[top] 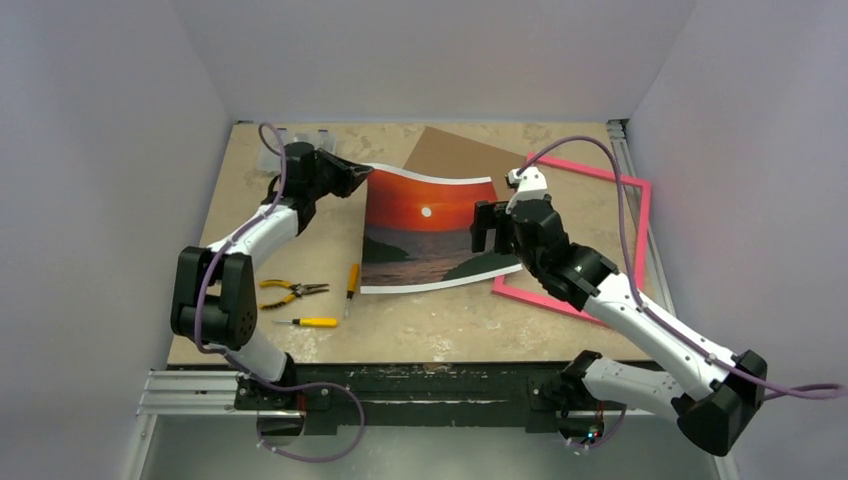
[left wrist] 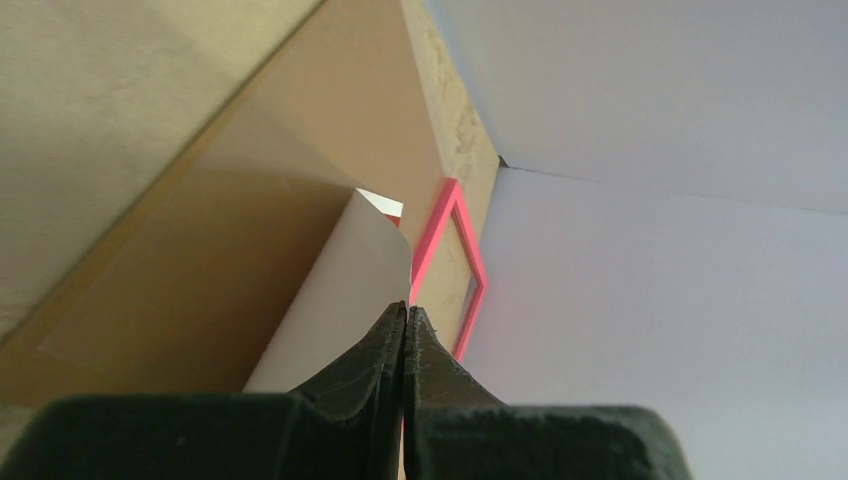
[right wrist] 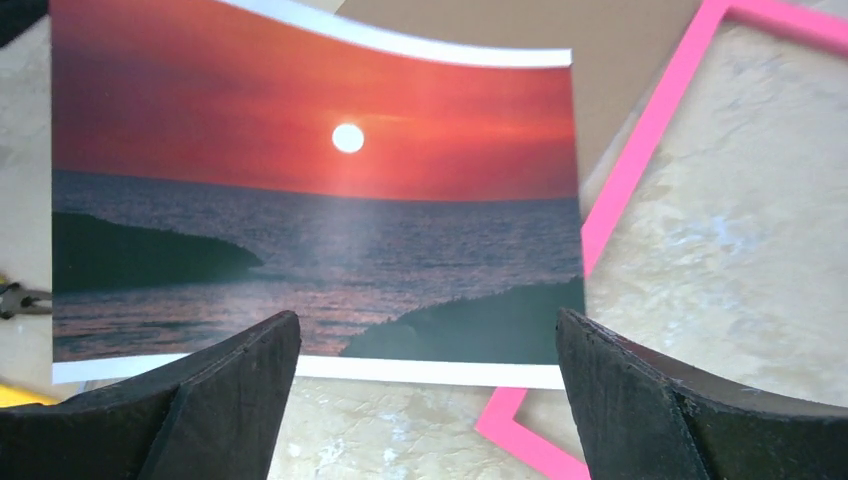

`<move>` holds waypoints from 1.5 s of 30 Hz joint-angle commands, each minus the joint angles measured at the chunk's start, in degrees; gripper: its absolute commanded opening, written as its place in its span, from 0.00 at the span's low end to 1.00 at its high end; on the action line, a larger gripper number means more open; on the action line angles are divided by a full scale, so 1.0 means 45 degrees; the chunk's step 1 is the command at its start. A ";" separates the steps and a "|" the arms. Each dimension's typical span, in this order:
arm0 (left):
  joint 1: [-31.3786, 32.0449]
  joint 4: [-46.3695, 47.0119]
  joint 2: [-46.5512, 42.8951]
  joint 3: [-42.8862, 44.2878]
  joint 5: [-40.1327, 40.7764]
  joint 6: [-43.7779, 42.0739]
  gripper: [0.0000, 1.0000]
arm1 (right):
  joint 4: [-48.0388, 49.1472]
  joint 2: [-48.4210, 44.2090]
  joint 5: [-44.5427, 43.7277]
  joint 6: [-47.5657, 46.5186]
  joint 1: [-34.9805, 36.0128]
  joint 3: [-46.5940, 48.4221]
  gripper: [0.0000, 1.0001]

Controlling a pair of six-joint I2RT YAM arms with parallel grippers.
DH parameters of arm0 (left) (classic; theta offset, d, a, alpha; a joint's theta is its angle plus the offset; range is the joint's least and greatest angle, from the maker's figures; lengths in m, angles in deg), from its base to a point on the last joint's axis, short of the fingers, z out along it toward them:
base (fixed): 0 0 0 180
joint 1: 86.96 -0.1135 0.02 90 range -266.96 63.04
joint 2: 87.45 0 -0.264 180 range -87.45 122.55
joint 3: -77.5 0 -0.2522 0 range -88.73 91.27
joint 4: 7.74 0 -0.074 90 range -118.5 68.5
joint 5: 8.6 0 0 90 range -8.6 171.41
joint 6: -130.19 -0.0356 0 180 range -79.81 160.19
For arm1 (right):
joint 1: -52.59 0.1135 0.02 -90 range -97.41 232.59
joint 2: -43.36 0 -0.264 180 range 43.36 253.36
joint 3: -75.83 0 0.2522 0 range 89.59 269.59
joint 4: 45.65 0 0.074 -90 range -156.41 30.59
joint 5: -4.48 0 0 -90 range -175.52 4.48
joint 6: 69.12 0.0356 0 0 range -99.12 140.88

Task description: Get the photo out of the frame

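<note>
The photo (top: 430, 225) is a sunset print with a red sky and a white sun. It is curved, with its near edge on the table and its far left corner raised. My left gripper (top: 362, 178) is shut on that corner. In the left wrist view its jaws (left wrist: 405, 315) pinch the pale back of the sheet (left wrist: 340, 290). The pink frame (top: 640, 230) lies flat on the table to the right, partly under the photo's right edge. My right gripper (top: 490, 228) hovers open and empty over the photo's right side (right wrist: 320, 190). The frame (right wrist: 640, 150) also shows there.
A brown board (top: 450, 155) lies on the table behind the photo. Yellow-handled pliers (top: 290, 290), a yellow screwdriver (top: 310, 322) and another small yellow tool (top: 352, 280) lie left of the photo. Walls close in at the back and both sides.
</note>
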 commanded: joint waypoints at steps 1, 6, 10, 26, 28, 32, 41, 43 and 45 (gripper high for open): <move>-0.0411 -0.0372 -0.1400 -0.0346 0.1187 -0.1009 0.00 | 0.0263 0.1049 0.2712 0.1805 -0.0250 0.0079 0.96; -0.0552 -0.1251 -0.2259 -0.1320 0.1822 -0.1202 0.00 | 0.2386 0.1879 0.5354 0.3796 -0.0366 -0.1457 0.96; -0.0538 -0.2061 -0.3386 -0.2288 0.2578 -0.1550 0.00 | 0.3142 0.2803 0.6886 0.4220 -0.0433 -0.2214 0.95; 0.0056 -0.6466 -0.4885 -0.3132 0.2896 -0.1193 0.00 | -0.0713 0.7088 0.0154 0.0397 0.5986 0.3561 0.96; 0.0100 -0.6771 -0.4833 -0.3004 0.2886 -0.1193 0.00 | -0.1919 0.8090 -0.1075 0.0120 0.6711 0.4911 0.95; 0.0155 -0.6843 -0.4725 -0.2946 0.2664 -0.1188 0.00 | -0.4167 0.9922 -0.3919 -0.0199 0.7574 0.6583 0.93; 0.0160 -0.6983 -0.4924 -0.2823 0.2430 -0.1188 0.00 | -0.5650 1.2291 -0.6700 -0.1261 0.7815 0.8032 0.27; 0.0165 -0.7006 -0.4972 -0.2751 0.2420 -0.1247 0.00 | -0.5470 1.2369 -0.6957 -0.1701 0.7840 0.7907 0.19; 0.0165 -0.7069 -0.5005 -0.2637 0.2372 -0.1353 0.00 | -0.4989 1.2223 -0.6837 -0.2186 0.7846 0.7579 0.10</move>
